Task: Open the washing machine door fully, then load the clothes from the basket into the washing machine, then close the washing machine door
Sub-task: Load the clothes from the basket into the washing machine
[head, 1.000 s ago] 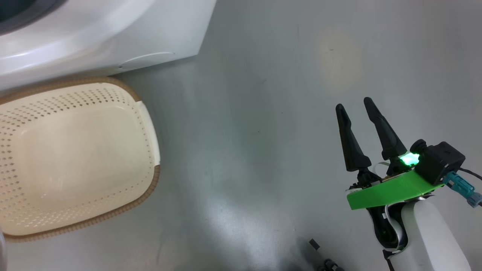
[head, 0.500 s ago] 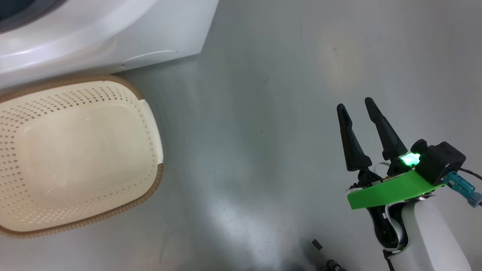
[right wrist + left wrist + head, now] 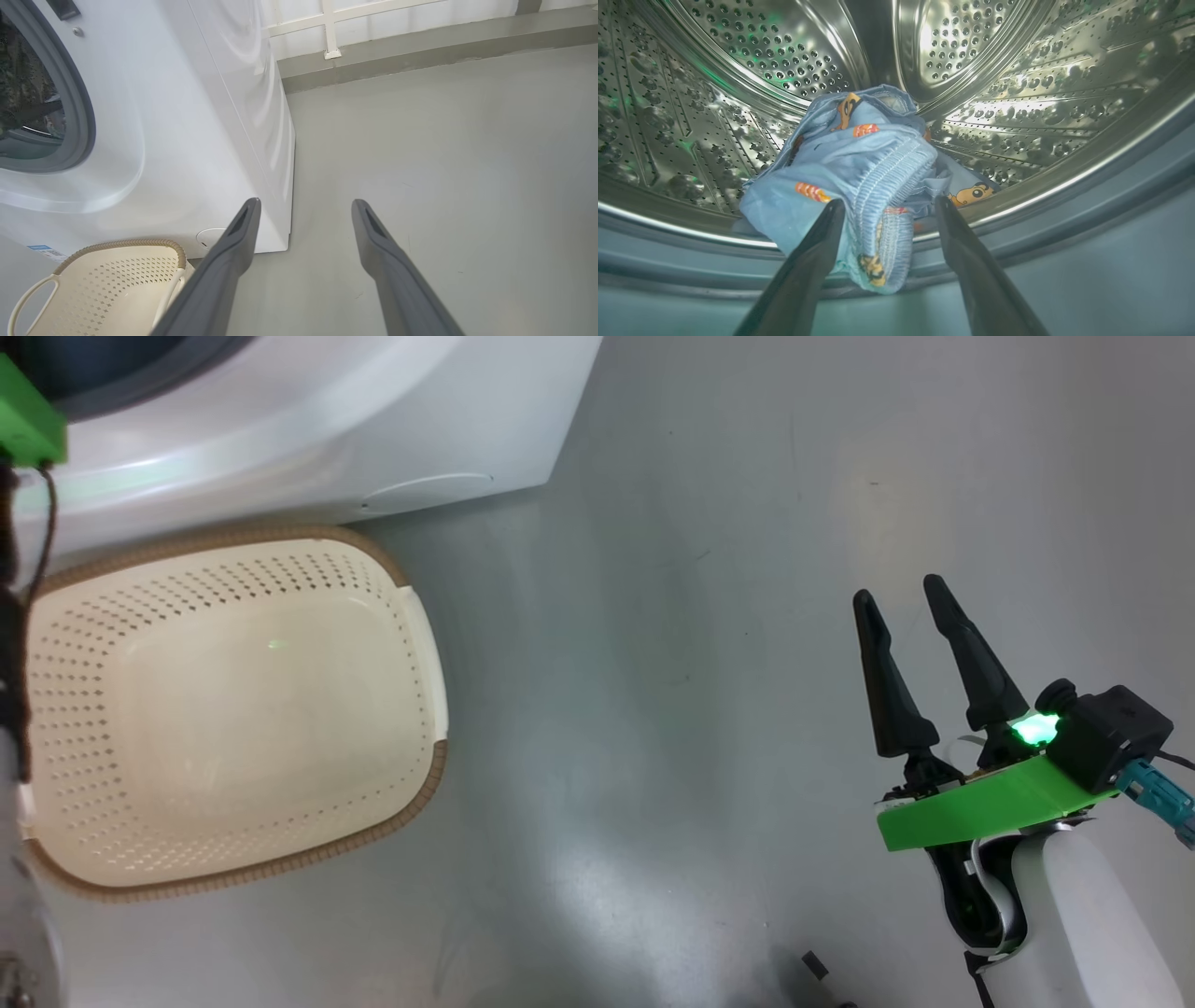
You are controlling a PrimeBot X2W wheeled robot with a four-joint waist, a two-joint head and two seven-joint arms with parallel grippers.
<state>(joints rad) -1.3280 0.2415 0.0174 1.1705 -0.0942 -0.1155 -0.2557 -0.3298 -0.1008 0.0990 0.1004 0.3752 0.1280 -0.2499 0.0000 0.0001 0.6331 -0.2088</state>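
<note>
The left gripper (image 3: 888,207) is hovering, fingers spread, over light blue clothes (image 3: 840,158) draped on the lip of the steel drum (image 3: 1017,93). The right gripper (image 3: 897,588) is hanging, fingers parted, above the floor (image 3: 700,616).

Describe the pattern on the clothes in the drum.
The clothes are light blue with orange-brown cartoon figures; left wrist view shows best.

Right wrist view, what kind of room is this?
Likely a laundry area: a big white front-loading washing machine, a cream perforated plastic basket at its foot, bare grey floor.
</note>
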